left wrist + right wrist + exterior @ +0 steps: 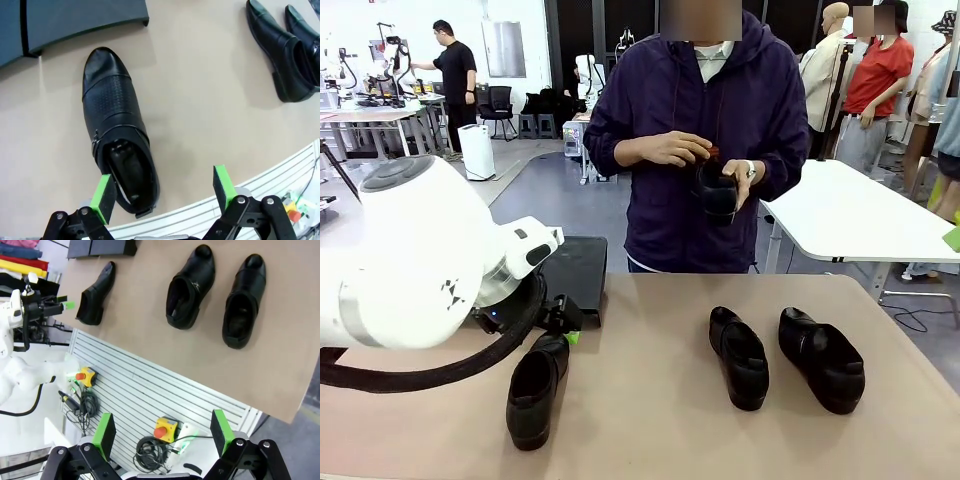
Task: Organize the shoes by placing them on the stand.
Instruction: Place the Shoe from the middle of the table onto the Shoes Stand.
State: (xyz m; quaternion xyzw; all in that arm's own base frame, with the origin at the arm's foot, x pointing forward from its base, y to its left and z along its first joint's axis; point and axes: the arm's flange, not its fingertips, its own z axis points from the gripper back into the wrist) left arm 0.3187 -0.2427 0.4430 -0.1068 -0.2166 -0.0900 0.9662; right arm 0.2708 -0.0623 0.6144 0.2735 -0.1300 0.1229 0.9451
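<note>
Shoes number four, and none of them is on the stand (578, 268), which sits at the far left of the tan table (650, 430) with its top bare. The first shoe (533, 395) lies on the tabletop on the robot's left, just in front of the stand and apart from it, toe towards the stand and heel towards the robot. The second shoe (740, 357) and third shoe (822, 358) lie side by side, close together but not touching, on the right half of the table and well apart from the first. The fourth shoe (717, 190) is off the table, held at chest height in the person's hands (672, 148) at the far side.

The left gripper (164, 192) hangs over the heel end of the first shoe with its jaws spread wide and nothing between them. In the left wrist view one green pad (104, 197) overlaps the heel opening, but whether it touches the leather cannot be told.

The right gripper (162, 432) is likewise spread and empty. It is held back from the table on the robot's side, over a white slatted panel (150, 385) with two red-topped yellow button boxes (165, 429) and loose cables. All three tabletop shoes show well beyond its fingers.
</note>
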